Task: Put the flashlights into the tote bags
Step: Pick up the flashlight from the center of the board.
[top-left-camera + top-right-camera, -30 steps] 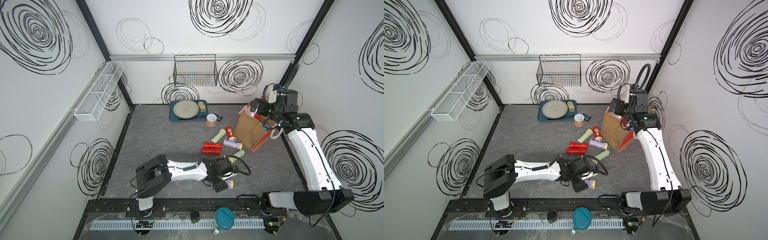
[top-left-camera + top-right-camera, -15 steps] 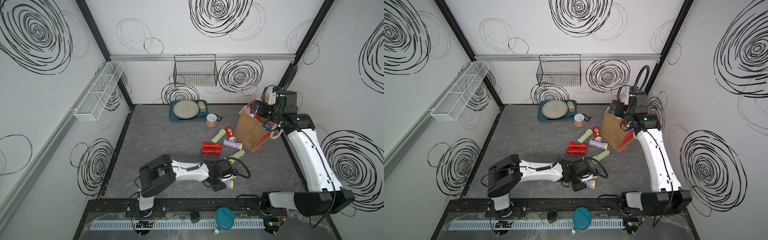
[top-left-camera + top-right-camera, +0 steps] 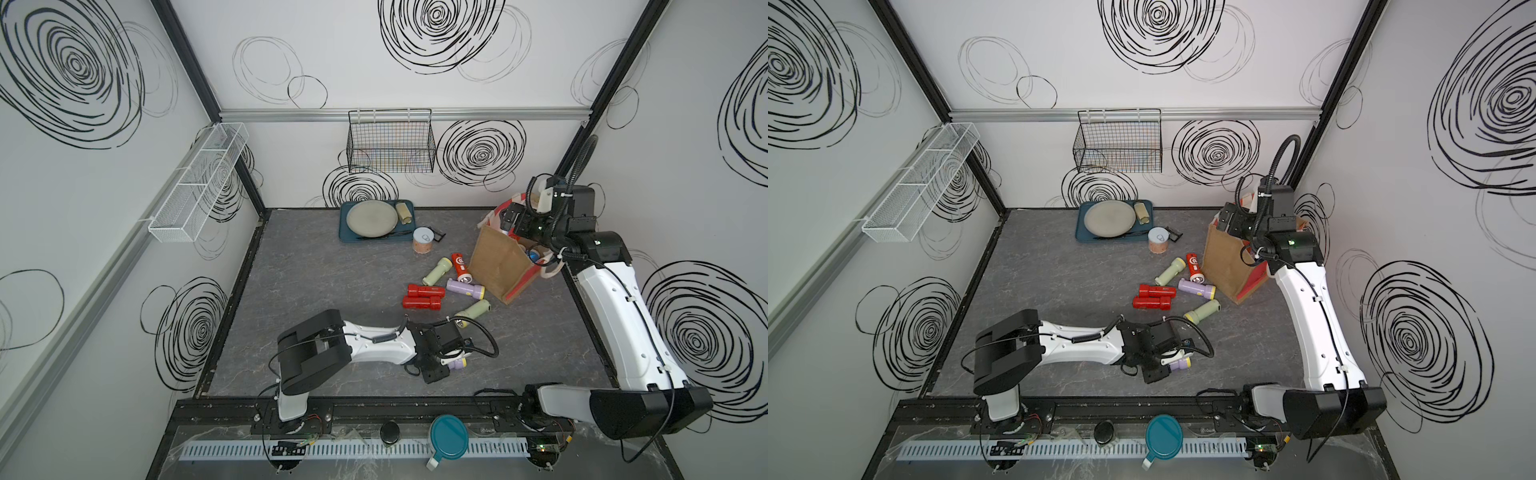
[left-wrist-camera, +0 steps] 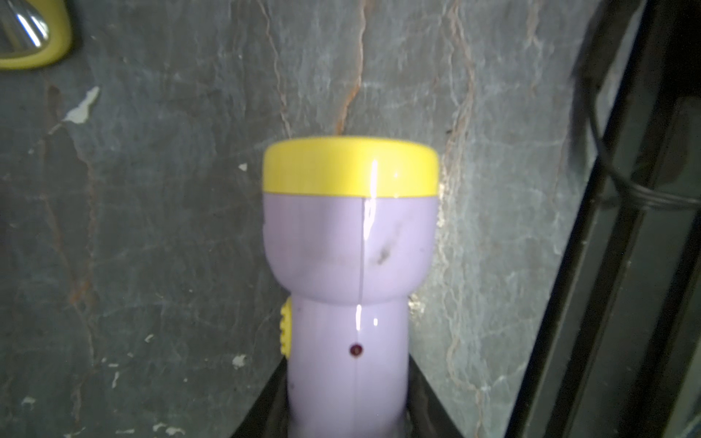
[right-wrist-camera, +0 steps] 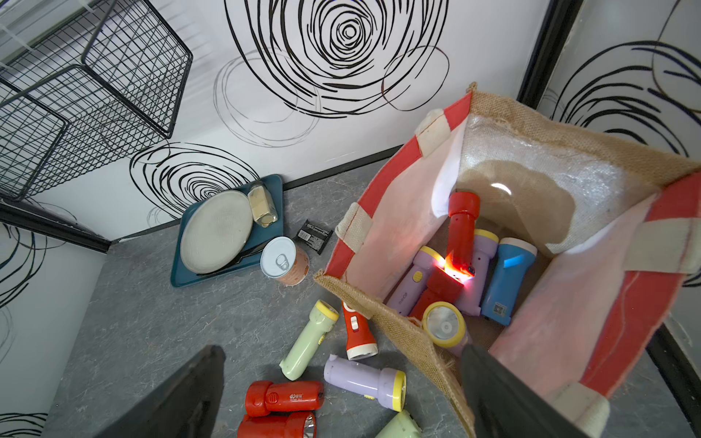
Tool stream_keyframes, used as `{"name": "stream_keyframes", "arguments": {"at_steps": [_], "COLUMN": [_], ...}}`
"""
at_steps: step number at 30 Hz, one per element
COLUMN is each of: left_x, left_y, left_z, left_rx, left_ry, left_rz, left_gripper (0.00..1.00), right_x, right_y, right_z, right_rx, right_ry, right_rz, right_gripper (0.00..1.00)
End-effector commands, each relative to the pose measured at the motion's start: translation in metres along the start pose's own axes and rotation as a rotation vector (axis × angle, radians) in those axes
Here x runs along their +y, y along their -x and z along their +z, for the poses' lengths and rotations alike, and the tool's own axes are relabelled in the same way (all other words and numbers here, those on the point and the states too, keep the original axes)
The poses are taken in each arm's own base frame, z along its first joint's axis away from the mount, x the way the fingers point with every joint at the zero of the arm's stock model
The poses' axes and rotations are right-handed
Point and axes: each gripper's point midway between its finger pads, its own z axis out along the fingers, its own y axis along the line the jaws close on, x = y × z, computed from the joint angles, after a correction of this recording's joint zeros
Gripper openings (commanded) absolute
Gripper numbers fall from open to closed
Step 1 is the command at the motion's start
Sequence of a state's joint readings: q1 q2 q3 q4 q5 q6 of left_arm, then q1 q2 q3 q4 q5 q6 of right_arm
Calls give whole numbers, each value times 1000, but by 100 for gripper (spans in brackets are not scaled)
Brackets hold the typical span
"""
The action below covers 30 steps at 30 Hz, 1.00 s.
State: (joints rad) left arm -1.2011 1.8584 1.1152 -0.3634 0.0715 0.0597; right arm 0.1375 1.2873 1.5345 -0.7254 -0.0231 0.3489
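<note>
Where the left gripper [image 3: 441,365] lies low over the near part of the table [image 3: 316,274], we find it clenched on the handle of a lilac flashlight [image 4: 351,265]. In the left wrist view the handle sits between the black fingers [image 4: 430,411], and the yellow head points away from the wrist. We cannot tell whether this flashlight touches the table.

Beyond it lies a loose group. A pale green flashlight [image 3: 473,311] is nearest the left gripper. Then come two red flashlights [image 3: 424,291] side by side, a second lilac flashlight [image 3: 464,289], an orange-red flashlight [image 3: 460,267] and a second pale green flashlight [image 3: 437,271]. The second lilac flashlight and the orange-red flashlight lie just beside the tote bag [image 3: 496,266].

The tote bag stands at the far right of the table with its mouth open. The right gripper [image 3: 514,219] hangs above that mouth, released, its fingers spread wide with nothing between them. Inside the bag, the right wrist view shows a blue flashlight [image 5: 508,280], a red pair [image 5: 461,223] with a glow where they meet, and several lilac bodies [image 5: 411,280].
</note>
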Motion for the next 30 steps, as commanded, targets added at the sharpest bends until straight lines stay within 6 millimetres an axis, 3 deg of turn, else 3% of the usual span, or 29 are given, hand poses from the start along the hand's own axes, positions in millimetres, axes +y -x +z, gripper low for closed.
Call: {"name": "stream_keyframes", "arguments": {"at_steps": [1, 7, 11, 17, 22, 30], "left_x": [2, 18, 41, 95, 128, 166], "left_y": [3, 15, 31, 61, 81, 93], "left_z": [-18, -57, -92, -155, -197, -252], "left_rx": [-47, -172, -300, -543, -690, -925], "left_ry": [-15, -19, -22, -8, 24, 16], "left_rz": [-41, -179, -303, -504, -587, -762], "left_gripper": [18, 3, 1, 0, 0, 0], "right_x": [10, 27, 47, 85, 110, 142], "right_y": [-9, -20, -25, -34, -43, -62], "right_z": [-10, -14, -16, -15, -7, -12], "right_rx": [16, 33, 36, 41, 62, 109], "right_ry": [30, 91, 199, 382, 495, 706], "right_rz": [18, 23, 29, 40, 39, -29], "right_gripper": [100, 100, 100, 100, 100, 100]}}
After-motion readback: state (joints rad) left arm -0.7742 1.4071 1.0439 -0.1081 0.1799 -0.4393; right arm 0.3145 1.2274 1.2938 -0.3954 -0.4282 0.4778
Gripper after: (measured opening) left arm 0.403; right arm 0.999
